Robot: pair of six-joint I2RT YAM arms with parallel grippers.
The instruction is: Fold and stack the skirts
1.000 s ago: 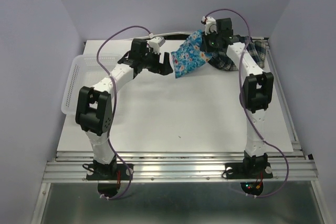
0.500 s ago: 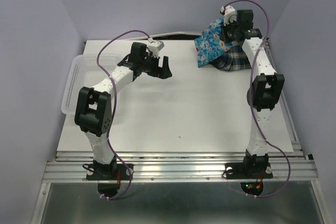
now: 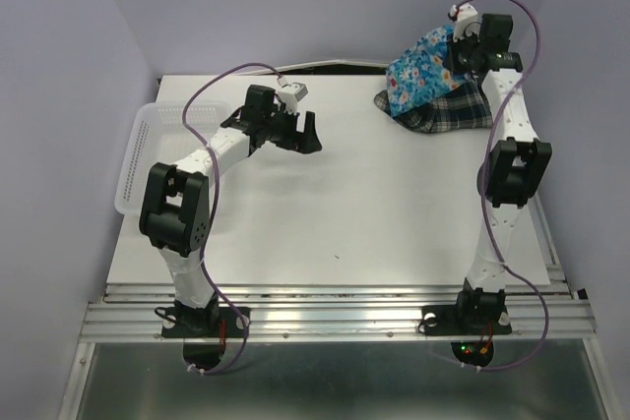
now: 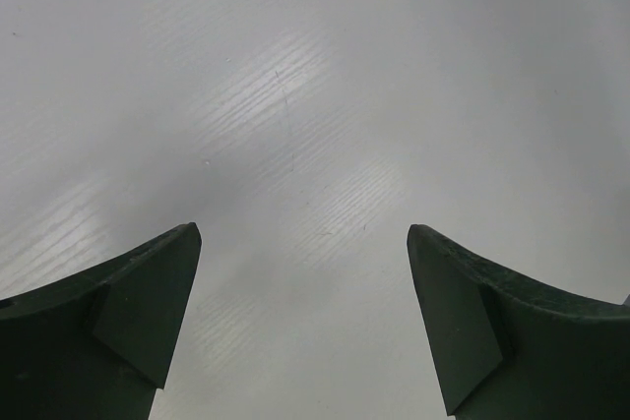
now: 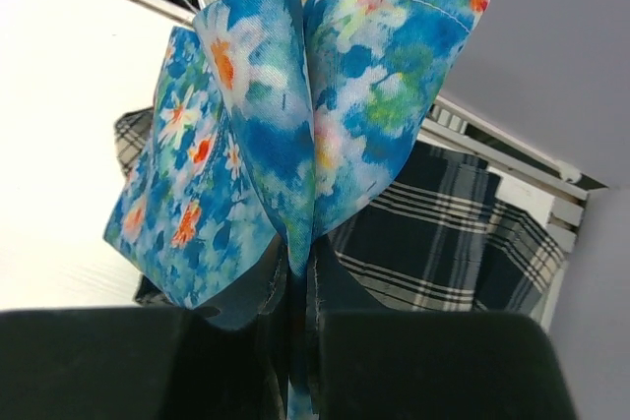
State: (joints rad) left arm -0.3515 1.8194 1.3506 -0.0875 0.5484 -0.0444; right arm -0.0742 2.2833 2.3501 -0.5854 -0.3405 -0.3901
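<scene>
flower skirt (image 3: 421,68): held up in air, bunched, right over plaid skirt (image 3: 448,113) | plaid skirt: in a heap on desk (image 3: 345,213) | R gripper (image 3: 458,54): pinched tight on flower skirt, above plaid skirt | L gripper (image 4: 303,233): fingers wide apart, holds nothing, well L of plaid skirt, well above desk

On your far right, the bright blue floral cloth skirt (image 3: 421,71) hangs above the dark plaid pleated skirt (image 3: 443,113) (heaped on the white table (image 3: 345,204)); the white plastic lattice basket (image 3: 138,150) sits at its left edge.
</scene>
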